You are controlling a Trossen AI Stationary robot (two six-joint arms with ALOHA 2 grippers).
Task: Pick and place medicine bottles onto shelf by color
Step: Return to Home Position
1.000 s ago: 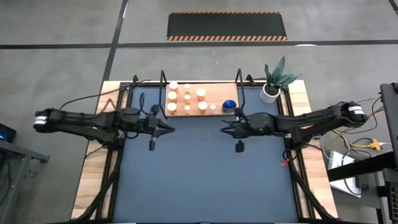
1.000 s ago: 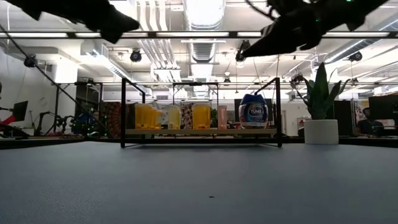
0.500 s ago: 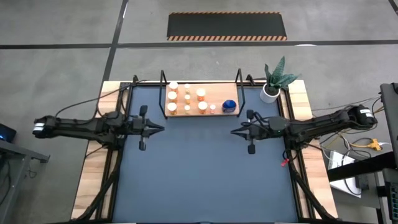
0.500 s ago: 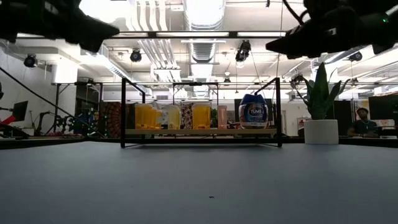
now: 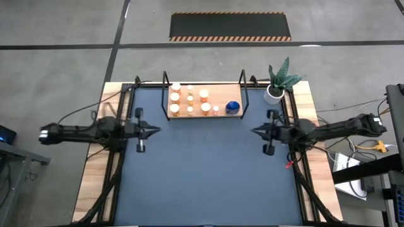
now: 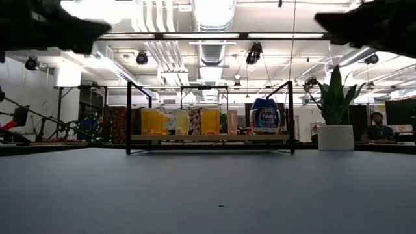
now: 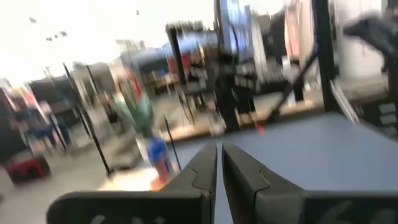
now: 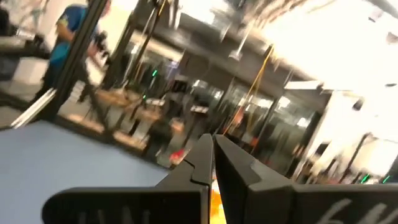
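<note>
1. The surface (image 5: 95,183) is a light-wood top, mostly covered by a dark-blue mat (image 5: 208,176). Beyond it on the grey floor lies a black strip (image 5: 230,26) with orange-striped edges.
2. The low view looks into a workshop with ceiling lights (image 6: 211,10), ducts and racks. A person (image 6: 377,127) shows far off at the right.
3. A potted plant (image 5: 274,91) stands at the far right corner of the surface, near the shelf's right end but apart from it.
4. The shelf (image 5: 221,96) sits at the far edge of the mat, in the middle. Its long axis runs left to right, with a black wire frame at each end.
5. On its board about nine orange bottles (image 5: 175,108) stand upright, white caps up. They are grouped in short rows from the left end to the middle.
6. The blue bottle (image 5: 233,106) stands upright at the right end, apart from the orange group. Its label faces the low camera.
7. The left pincer (image 5: 155,130) hangs over the mat's left side, pointing inward, fingers together and holding nothing.
8. The right pincer (image 5: 254,131) hangs over the mat's right side, facing the left one, well apart from it. Its fingers are also together and hold nothing.
</note>
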